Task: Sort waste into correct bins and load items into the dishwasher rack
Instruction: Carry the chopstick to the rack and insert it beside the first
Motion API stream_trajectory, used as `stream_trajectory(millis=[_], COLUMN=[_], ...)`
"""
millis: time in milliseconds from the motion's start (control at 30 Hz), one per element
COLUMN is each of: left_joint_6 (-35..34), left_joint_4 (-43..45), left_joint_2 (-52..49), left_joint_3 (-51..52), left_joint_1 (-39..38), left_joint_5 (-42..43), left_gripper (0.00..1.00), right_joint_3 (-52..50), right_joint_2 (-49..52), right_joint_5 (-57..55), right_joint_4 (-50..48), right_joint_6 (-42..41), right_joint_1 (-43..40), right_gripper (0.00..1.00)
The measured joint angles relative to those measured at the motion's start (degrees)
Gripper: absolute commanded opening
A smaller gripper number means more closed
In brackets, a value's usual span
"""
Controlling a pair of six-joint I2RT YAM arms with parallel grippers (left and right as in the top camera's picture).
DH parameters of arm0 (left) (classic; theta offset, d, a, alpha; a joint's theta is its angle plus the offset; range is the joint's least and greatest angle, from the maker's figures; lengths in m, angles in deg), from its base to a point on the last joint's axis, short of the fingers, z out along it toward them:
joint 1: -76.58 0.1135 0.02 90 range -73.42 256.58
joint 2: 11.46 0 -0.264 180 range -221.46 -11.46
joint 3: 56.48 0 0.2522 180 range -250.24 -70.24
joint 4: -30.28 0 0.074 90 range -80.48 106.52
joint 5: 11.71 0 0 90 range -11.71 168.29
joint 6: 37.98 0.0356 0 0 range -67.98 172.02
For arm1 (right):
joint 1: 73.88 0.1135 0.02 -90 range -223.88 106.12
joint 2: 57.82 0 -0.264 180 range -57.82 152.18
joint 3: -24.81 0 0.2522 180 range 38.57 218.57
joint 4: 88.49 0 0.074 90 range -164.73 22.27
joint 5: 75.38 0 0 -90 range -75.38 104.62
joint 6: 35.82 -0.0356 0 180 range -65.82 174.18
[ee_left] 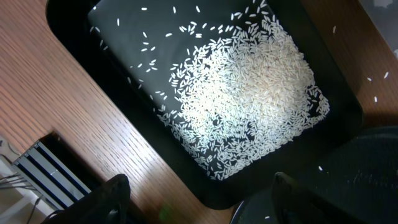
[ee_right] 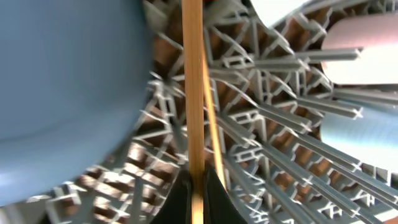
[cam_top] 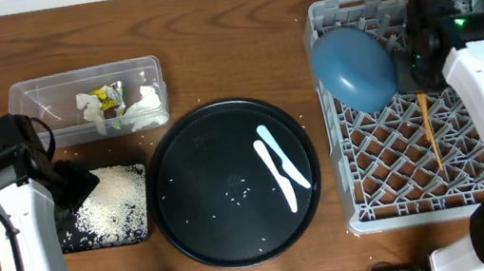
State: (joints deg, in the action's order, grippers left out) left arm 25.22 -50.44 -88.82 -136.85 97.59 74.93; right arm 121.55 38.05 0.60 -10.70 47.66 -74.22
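Right jaws, shut on one chopstick, hold it over the dishwasher rack at frame right, long axis pointing toward frame bottom; left jaws stand wide.

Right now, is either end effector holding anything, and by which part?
The right end effector is shut on one chopstick near one end, above the dishwasher rack. The left end effector is open over the black tray, holding nothing.

Table: rack, tub, tray, round tray
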Motion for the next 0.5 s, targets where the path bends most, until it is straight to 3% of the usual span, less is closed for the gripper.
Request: stream_trajectory(millis=[500], left_joint_6=[-0.02], left_joint_4=[0.07], left_joint_2=[0.00], left_joint_3=[0.00], left_joint_1=[0.00], left_joint_5=[0.00], left_gripper=[0.74], right_joint_3=[-10.88], right_joint_2=[0.00], right_joint_5=[-2.12], right_joint_4=[-6.69], right_joint_6=[6.05], right_joint_1=[-6.62], right_gripper=[0.01])
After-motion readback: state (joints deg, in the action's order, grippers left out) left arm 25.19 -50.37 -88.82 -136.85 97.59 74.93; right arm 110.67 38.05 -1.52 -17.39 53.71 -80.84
